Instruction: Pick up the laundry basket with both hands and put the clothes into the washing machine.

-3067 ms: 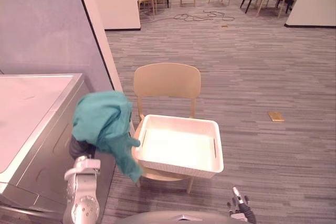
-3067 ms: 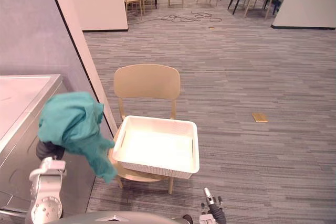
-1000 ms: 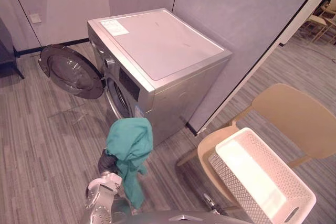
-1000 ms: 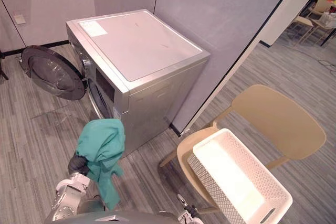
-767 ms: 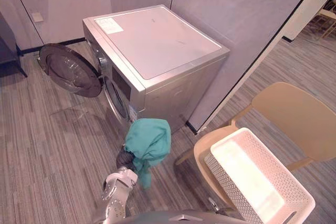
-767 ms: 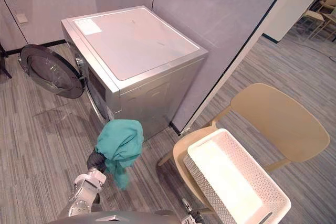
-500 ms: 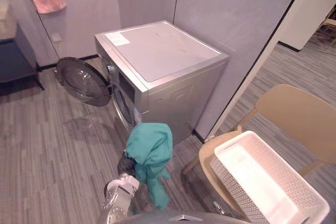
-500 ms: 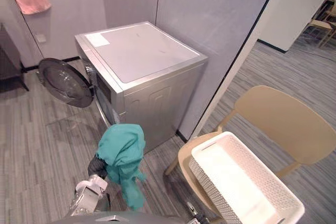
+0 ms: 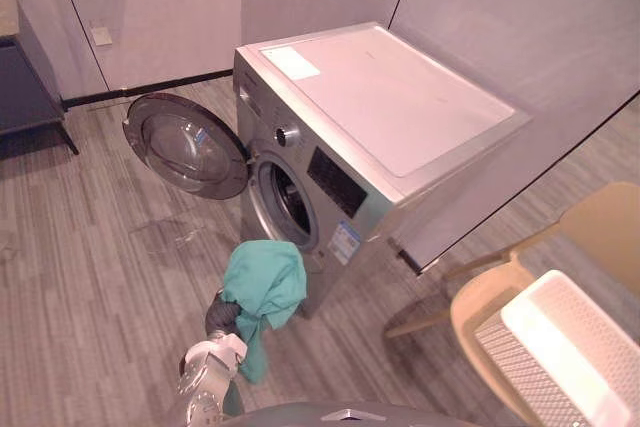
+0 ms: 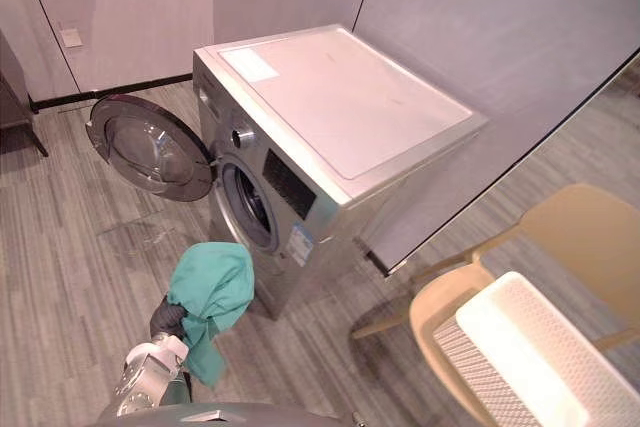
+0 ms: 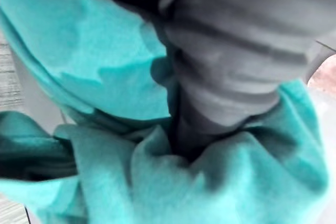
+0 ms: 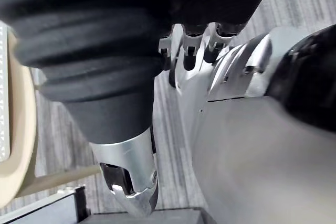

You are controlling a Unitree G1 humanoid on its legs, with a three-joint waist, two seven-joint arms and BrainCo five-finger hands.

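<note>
Fingers (image 12: 185, 56) of the right hand (image 12: 121, 40) hang slack and empty; the left hand (image 9: 222, 315) sits buried in green cloth (image 9: 265, 282), its grip untellable.
The washer (image 9: 400, 107) has its open drum (image 9: 290, 202) just above-right of the cloth, nearest the left hand.

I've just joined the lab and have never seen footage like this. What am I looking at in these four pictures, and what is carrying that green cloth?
This is a humanoid robot doing laundry. The two wide pictures come from a stereo camera on its head, looking down. They show a silver washing machine with its round door swung open. To the right, a beige chair bears a white laundry basket. The two close pictures come from cameras on the robot's wrists. The teal cloth is draped over the robot's left hand, whose dark ribbed cover shows in the left wrist view. How the hand grips the cloth is hidden. The right hand shows in its own wrist view, with no cloth near it.
</note>
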